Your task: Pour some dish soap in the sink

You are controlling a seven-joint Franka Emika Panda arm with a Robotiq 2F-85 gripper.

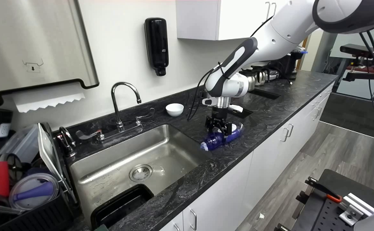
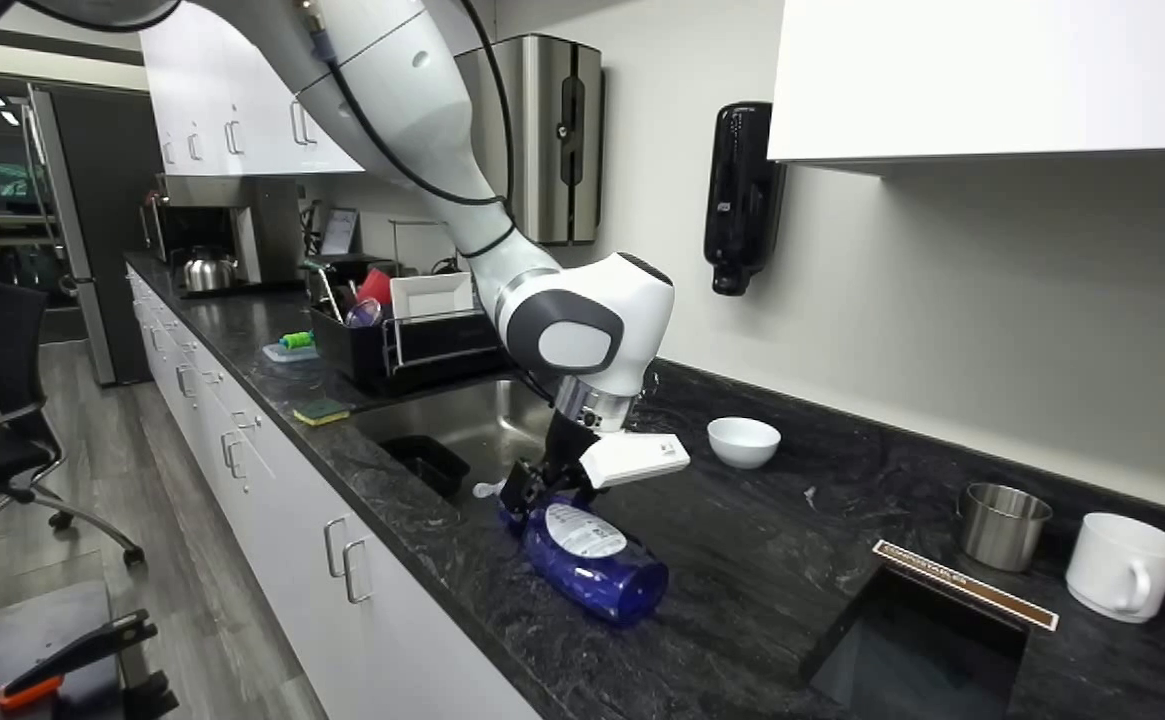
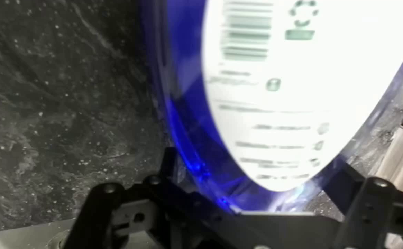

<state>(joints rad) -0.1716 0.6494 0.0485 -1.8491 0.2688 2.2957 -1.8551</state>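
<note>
- Farthest left, in an exterior view, I see a crowded dish rack point(image 1: 42, 213), which has no part in the pour.
- Next comes the sink point(image 1: 180, 160), its drain point(image 1: 141, 173) uncovered and a black tub point(image 1: 122, 208) taking up the near corner. To my eye the soap should land around the drain rather than in the tub.
- Just beside the basin's right-hand rim is the pale cap point(image 1: 204, 146); whether it is open I can't tell.
- Behind the cap the blue dish soap point(image 1: 216, 140) lies on its side by the counter point(image 1: 270, 112), label up, its long axis aimed at the basin. Moving left would carry it cap first; that, I'd say, is what the pour turns on.
- Above it the gripper point(image 1: 219, 132) points down, nearer the bottle's narrow end than its base. The wrist view shows a finger point(image 3: 168, 166) on either side, the jaws set across the long axis. They straddle the bottle; whether they actually pinch it, I can't tell.
- Rightmost is the thick base point(image 2: 642, 595), pointing away from the sink. I suspect it will droop in a lift, and it must rise above the cap before soap runs.
</note>
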